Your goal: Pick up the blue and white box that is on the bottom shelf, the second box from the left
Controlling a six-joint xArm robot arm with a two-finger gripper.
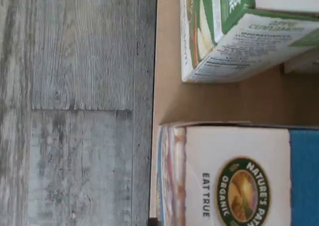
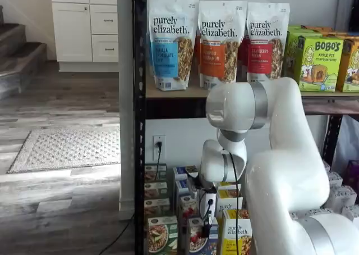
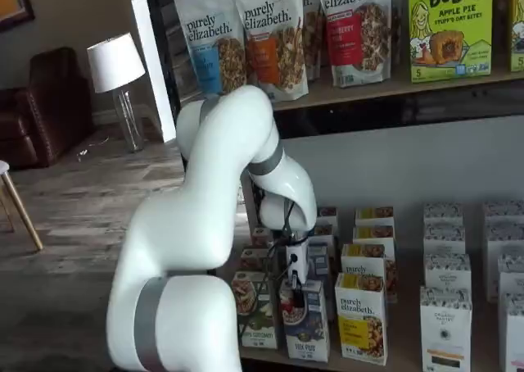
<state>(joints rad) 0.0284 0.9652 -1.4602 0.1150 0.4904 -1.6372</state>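
The blue and white box (image 3: 308,324) stands upright on the bottom shelf (image 3: 403,365), between a green-fronted carton (image 3: 255,313) and a yellow "purely elizabeth" carton (image 3: 363,321). It also shows in a shelf view (image 2: 197,239). My gripper (image 3: 292,293) hangs just above the box's top, its white body above and its black fingers pointing down. It shows in both shelf views (image 2: 206,229); no gap between the fingers can be made out. In the wrist view the box's white and blue top (image 1: 239,181) with a round "Nature's Path" logo is close below, and the green-fronted carton (image 1: 234,32) is beside it.
More rows of small cartons stand behind the front row (image 2: 185,179) and to the right (image 3: 446,315). The black rack post (image 2: 139,126) is left of the boxes. Granola bags (image 2: 173,41) and green Bobo's boxes (image 2: 315,58) fill the tier above. Grey wood floor (image 1: 75,106) lies before the shelf edge.
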